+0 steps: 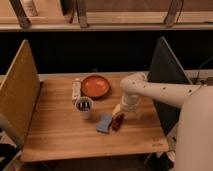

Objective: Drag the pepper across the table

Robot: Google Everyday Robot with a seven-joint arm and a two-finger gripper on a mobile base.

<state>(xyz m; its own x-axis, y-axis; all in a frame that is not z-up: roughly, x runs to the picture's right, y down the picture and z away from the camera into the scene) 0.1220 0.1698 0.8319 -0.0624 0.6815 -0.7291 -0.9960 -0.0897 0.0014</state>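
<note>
The pepper (118, 121) is a small dark red elongated thing lying on the light wooden table (60, 131), near the front, right of centre. It touches the right side of a light blue sponge (104, 123). My gripper (119, 113) hangs from the white arm that reaches in from the right. It is right over the far end of the pepper but clear of it. The gripper hides part of the pepper.
A round orange bowl (95, 86) sits at the back centre. A white cup (84, 106) with a dark inside stands left of the sponge, and a white elongated object (76, 90) lies behind it. A yellowish board (19, 92) stands on the left and a dark panel (165, 75) on the right.
</note>
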